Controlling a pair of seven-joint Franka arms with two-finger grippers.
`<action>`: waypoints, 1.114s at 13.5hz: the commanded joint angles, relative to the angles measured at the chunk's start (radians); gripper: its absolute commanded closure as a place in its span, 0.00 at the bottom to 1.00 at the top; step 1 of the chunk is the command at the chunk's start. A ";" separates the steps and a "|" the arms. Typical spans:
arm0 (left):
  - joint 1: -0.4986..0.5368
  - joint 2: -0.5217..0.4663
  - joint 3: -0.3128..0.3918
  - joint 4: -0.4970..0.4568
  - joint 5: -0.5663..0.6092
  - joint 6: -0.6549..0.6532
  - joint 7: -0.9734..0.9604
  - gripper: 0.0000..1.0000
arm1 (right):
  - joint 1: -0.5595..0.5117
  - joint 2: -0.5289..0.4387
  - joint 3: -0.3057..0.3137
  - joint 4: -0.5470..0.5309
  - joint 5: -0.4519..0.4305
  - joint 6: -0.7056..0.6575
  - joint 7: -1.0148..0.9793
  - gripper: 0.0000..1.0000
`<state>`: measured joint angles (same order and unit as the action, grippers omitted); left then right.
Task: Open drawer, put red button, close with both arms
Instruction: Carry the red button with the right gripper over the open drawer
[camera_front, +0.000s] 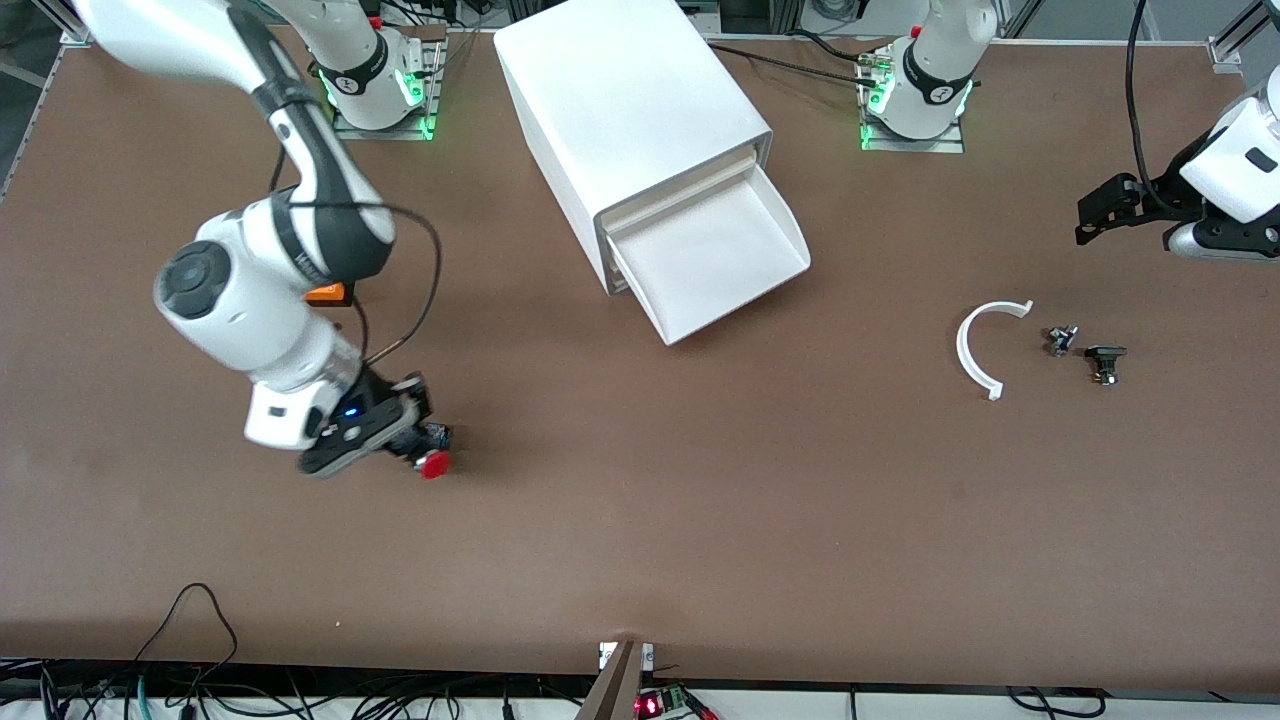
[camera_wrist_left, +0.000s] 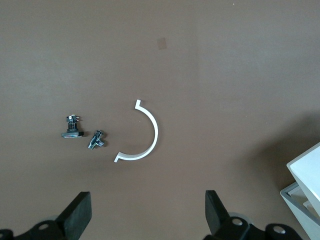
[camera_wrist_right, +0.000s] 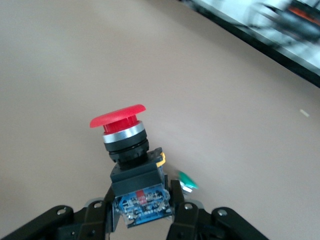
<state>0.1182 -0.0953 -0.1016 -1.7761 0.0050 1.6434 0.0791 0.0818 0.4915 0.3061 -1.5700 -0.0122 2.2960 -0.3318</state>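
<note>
My right gripper (camera_front: 408, 437) is clamped on the black blocky body of the small red button (camera_front: 434, 464), a push-button with a round red mushroom cap and a silver collar; in the right wrist view the two black fingers (camera_wrist_right: 177, 210) press against either side of that body, and the red button (camera_wrist_right: 125, 150) sticks out ahead of them with its cap tilted. It hangs well above the brown table (camera_front: 640, 520); it is toward the right arm's end, nearer the front camera than the white box cabinet (camera_front: 625, 120). A bit of green (camera_wrist_right: 187, 181) shows just beside the button body, too hidden to name. The drawer (camera_front: 715, 255), a wide shallow white plastic tray with a sloped front lip, stands pulled out of the cabinet with nothing in it. My left gripper (camera_front: 1105, 210) waits in the air at the left arm's end of the table, its black fingers (camera_wrist_left: 77, 215) spread wide over bare tabletop. Near it on the table lie a thin white plastic half-ring (camera_front: 980, 345), a small silver screw piece (camera_front: 1060, 340) and a small black-and-silver fastener (camera_front: 1105, 360), each apart from the others.
</note>
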 joint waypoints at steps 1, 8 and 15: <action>0.006 0.016 -0.001 0.029 -0.019 -0.007 -0.009 0.00 | 0.050 0.007 0.103 0.060 -0.035 -0.072 -0.064 0.91; 0.011 0.016 0.000 0.029 -0.020 -0.007 -0.009 0.00 | 0.390 0.105 0.103 0.290 -0.247 -0.292 -0.223 0.93; 0.014 0.016 0.000 0.027 -0.020 -0.007 -0.009 0.00 | 0.510 0.136 0.107 0.304 -0.299 -0.403 -0.444 0.92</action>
<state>0.1261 -0.0940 -0.1008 -1.7748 0.0043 1.6436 0.0775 0.5711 0.6100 0.4168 -1.3032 -0.2944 1.9450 -0.6870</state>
